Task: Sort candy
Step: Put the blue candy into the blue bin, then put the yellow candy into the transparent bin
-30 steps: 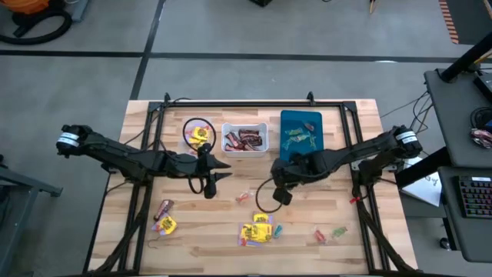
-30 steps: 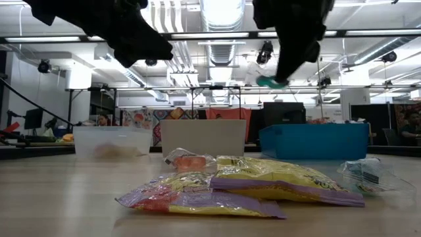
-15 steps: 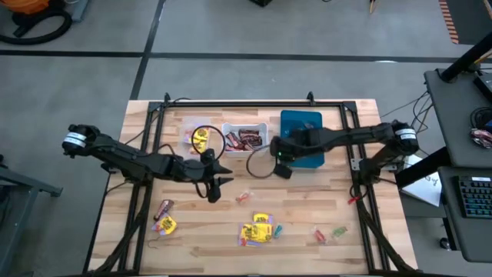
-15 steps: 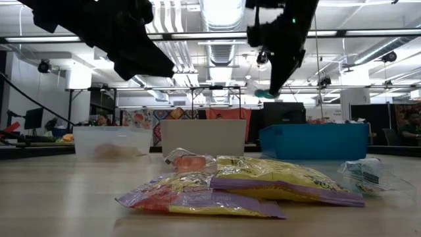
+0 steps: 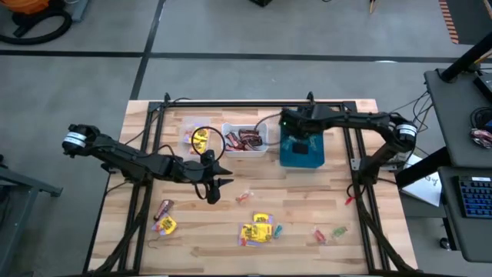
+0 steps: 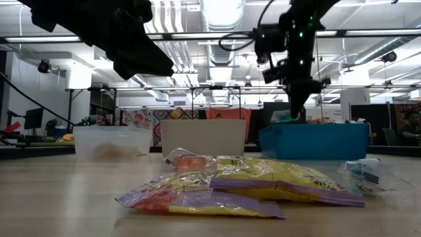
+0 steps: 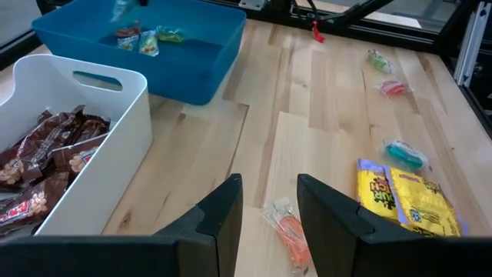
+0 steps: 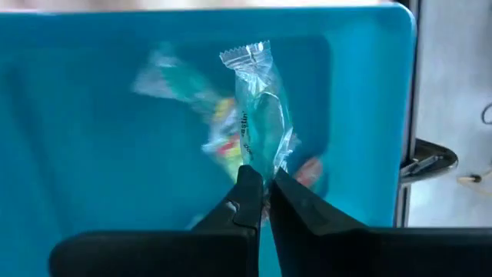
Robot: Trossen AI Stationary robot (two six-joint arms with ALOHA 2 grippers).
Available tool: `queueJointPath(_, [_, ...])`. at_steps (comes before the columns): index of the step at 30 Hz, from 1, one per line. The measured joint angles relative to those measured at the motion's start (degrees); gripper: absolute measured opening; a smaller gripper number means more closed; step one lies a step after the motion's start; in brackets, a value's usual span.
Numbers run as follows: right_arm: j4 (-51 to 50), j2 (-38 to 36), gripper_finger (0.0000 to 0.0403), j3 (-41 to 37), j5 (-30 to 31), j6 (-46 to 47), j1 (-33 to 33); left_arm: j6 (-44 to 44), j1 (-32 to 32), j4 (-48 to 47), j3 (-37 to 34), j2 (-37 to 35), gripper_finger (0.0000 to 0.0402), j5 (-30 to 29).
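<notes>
My right gripper [image 8: 261, 183] hangs over the blue bin [image 5: 301, 148] and is shut on a teal wrapped candy [image 8: 260, 115]. In the low view it [image 6: 296, 108] points down just above the bin's rim. Several small candies [image 7: 146, 38] lie on the bin's floor. My left gripper [image 7: 269, 192] is open and is held high over the table, short of an orange-red candy [image 7: 288, 235] that lies beyond and below its fingertips. Yellow packets [image 5: 256, 229] lie near the near edge, with another [image 5: 164, 223] to the left. My right gripper pinches the teal candy between its two fingers [image 8: 247, 192] by one crimped end of the wrapper [image 8: 265, 171]. It comes from above, pointing down. The rest of the wrapper sticks out beyond the fingertips, lifted clear over the blue bin.
A white bin [image 5: 245, 138] holds brown-red bars and a clear bin [image 5: 197, 137] holds yellow packets, both left of the blue bin along the far side. Loose red, green and teal pieces [image 5: 329, 232] lie near the right near corner. Black frame rails [image 5: 361, 185] run along both table sides.
My right gripper has carried the teal candy from over the table's middle toward the far edge and to the right, and now stands lower, over the blue bin, still shut on it.
</notes>
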Motion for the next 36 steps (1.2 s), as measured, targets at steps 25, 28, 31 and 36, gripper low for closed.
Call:
queueJointPath(25, [14.24,0.07,0.0086,-6.6,-2.16,0.36,-8.44,-0.39,-0.98,1.08,0.0,0.09,0.011,0.0])
queueJointPath(28, [14.24,0.07,0.012,-6.6,-2.1,0.74,-8.42,-0.68,-1.56,1.25,0.0,0.11,0.011,0.0])
queueJointPath(31, [13.98,0.07,0.0142,-6.05,-2.08,2.04,-8.42,-1.11,-2.53,2.49,0.0,0.16,0.011,-0.03])
queueJointPath(36, [11.27,-1.03,0.0155,-3.85,-2.48,6.85,-7.42,-1.04,-5.16,7.85,0.02,2.46,0.011,-0.04])
